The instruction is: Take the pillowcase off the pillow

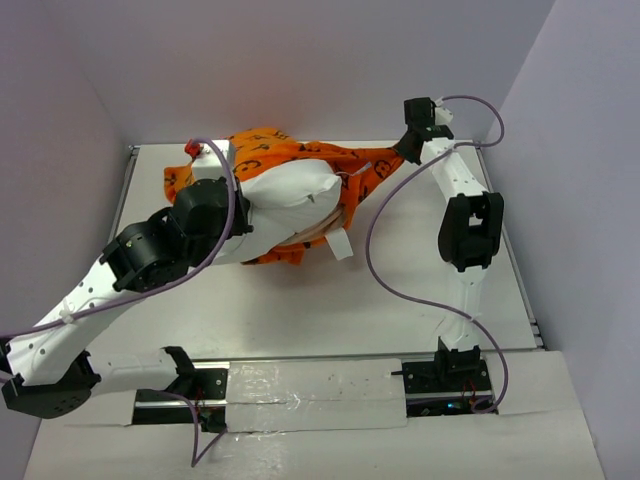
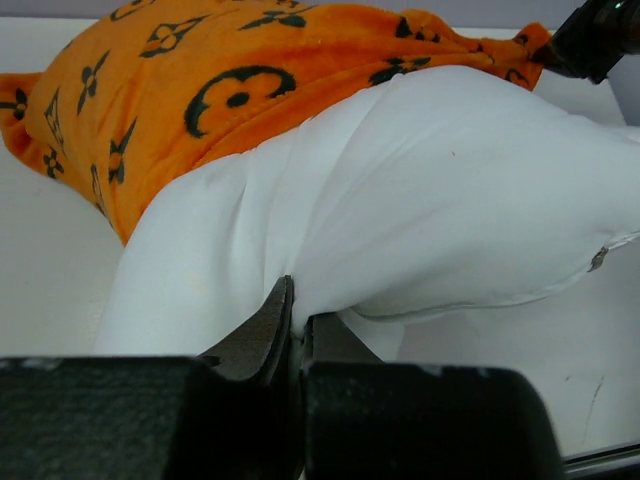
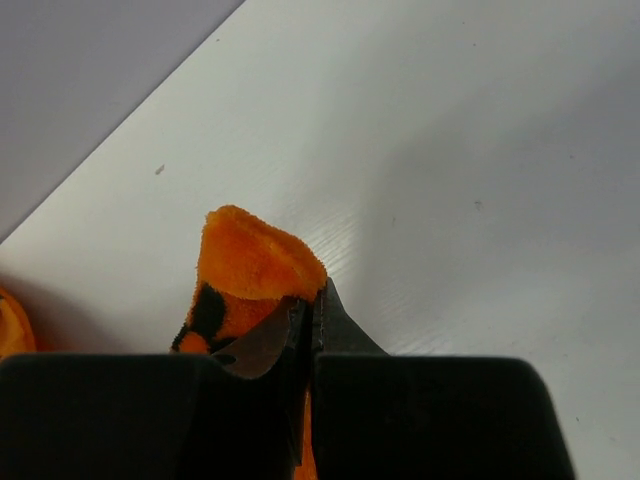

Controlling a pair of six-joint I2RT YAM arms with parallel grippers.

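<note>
The white pillow (image 1: 285,195) is held up over the back middle of the table, about half out of the orange monogram pillowcase (image 1: 262,148), which bunches over its far end and stretches to the right. My left gripper (image 1: 243,222) is shut on a fold of the pillow (image 2: 440,200) at its near left side; its jaws (image 2: 297,312) pinch white fabric, with the pillowcase (image 2: 200,90) behind. My right gripper (image 1: 408,147) is shut on a corner of the pillowcase (image 3: 250,265) at the back right, held above the table.
The white table (image 1: 330,300) has raised rails at left and right edges. Grey walls close in on the back and sides. A purple cable (image 1: 385,265) loops from the right arm over the table. A white tag (image 1: 338,243) is by the pillow's near right corner.
</note>
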